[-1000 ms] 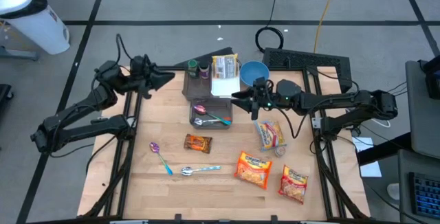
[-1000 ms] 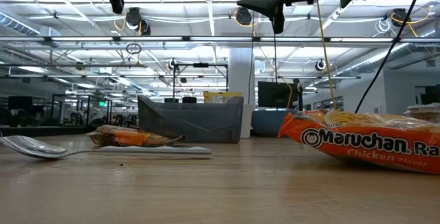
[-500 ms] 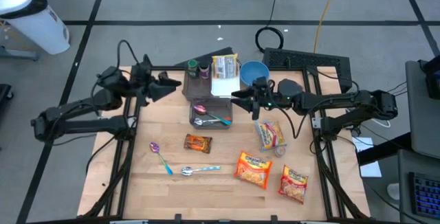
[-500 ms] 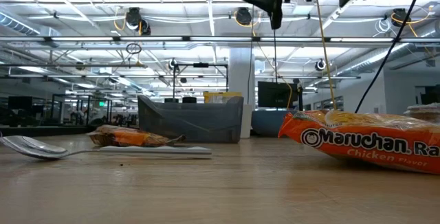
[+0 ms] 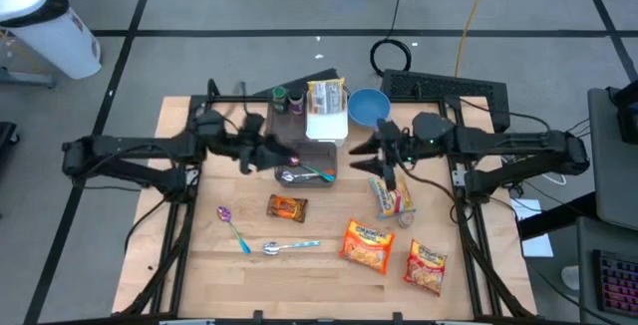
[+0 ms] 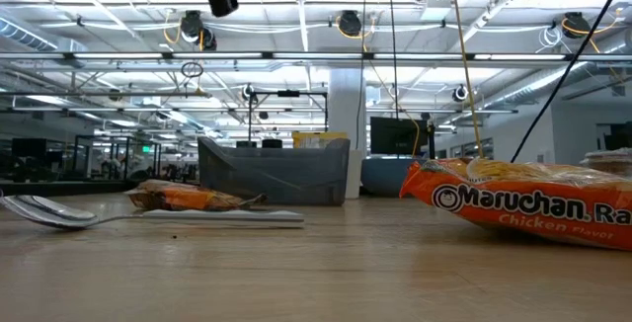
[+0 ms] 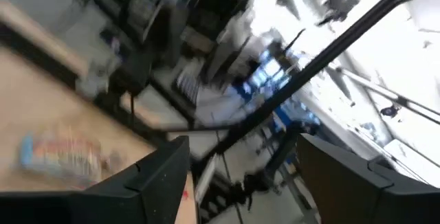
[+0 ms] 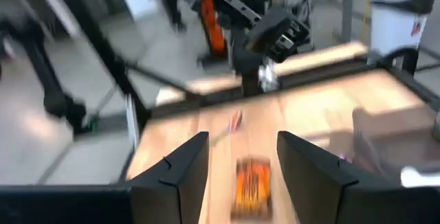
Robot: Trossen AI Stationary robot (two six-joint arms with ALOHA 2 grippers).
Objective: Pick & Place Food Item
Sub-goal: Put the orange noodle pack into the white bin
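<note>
Several food packets lie flat on the wooden table: a small brown-orange packet [image 5: 286, 207], two orange ramen packs [image 5: 367, 243] [image 5: 426, 265] and a pale packet [image 5: 392, 196]. My left gripper [image 5: 265, 154] hovers high above the table just left of the grey tray [image 5: 331, 149], open and empty [image 7: 240, 148]. My right gripper [image 5: 371, 159] hovers right of the tray, above the pale packet's far end, open and empty [image 8: 240, 145]. The brown-orange packet [image 8: 253, 183] shows on the table beyond its fingers.
The tray holds spoons. Behind it stand a white container [image 5: 326, 124], a blue bowl [image 5: 369, 106] and small jars [image 5: 286, 99]. Two more spoons [image 5: 231, 227] [image 5: 290, 248] lie near the front left. The near ramen pack [image 6: 523, 199] fills the low view's right.
My left gripper has swung from the table's far left corner toward the right, down to the tray's left side, rolling as it went, and its fingers have spread open. My right gripper has risen and drawn back a little toward the table's right edge.
</note>
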